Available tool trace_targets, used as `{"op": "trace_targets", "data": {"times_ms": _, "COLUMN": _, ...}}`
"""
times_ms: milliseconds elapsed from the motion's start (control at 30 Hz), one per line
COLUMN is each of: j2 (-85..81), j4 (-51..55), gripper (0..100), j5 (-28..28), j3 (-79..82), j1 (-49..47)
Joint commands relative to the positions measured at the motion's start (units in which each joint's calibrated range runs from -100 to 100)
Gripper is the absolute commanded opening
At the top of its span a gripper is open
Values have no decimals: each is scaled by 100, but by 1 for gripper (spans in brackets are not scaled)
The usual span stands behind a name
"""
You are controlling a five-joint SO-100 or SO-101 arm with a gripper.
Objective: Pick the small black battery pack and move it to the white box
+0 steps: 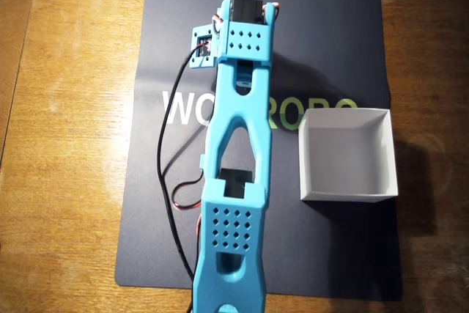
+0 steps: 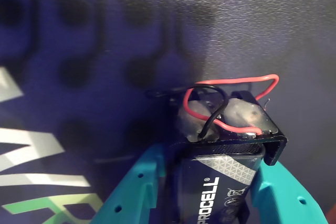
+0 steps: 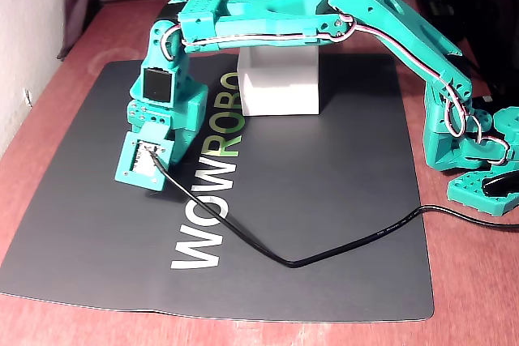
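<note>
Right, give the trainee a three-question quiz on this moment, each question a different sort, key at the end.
1. True or false: in the wrist view the small black battery pack sits between the teal fingers of the gripper.
2. Multiple choice: in the overhead view, the white box is
A. holding the battery pack
B. empty
C. tipped on its side
3. Fill in: in the overhead view the box stands to the ____ of the arm.

Key
1. True. The fingers flank the pack, and its red and black wires loop above its top end.
2. B. Only its white floor and walls show.
3. Right, on the dark mat.
</note>
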Motion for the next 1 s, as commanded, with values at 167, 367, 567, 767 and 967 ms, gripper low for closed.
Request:
{"op": "trace_targets", "data": {"times_ms": 167, "j2": 82, "j4": 381, "gripper": 17, "j5": 274, "j3": 186, "j1": -104}}
{"op": "trace_targets", "data": {"times_ms": 367, "j2": 108, "j4": 521, "gripper": 17, "j5": 285, "j3": 195, "j1": -128}}
{"op": "trace_targets", "data": {"times_ms": 567, "j2": 248, "j4": 653, "gripper": 16, "j5": 285, "j3": 177, "j1": -163}}
{"op": "trace_targets", "data": {"times_ms": 767, "j2": 240, "j4": 626, "gripper": 16, "j5": 285, "j3": 150, "j1": -140}}
{"op": "trace_targets", "data": {"times_ms": 967, "j2": 231, "j4": 626, "gripper": 12, "j5": 285, "j3": 114, "j1": -175}}
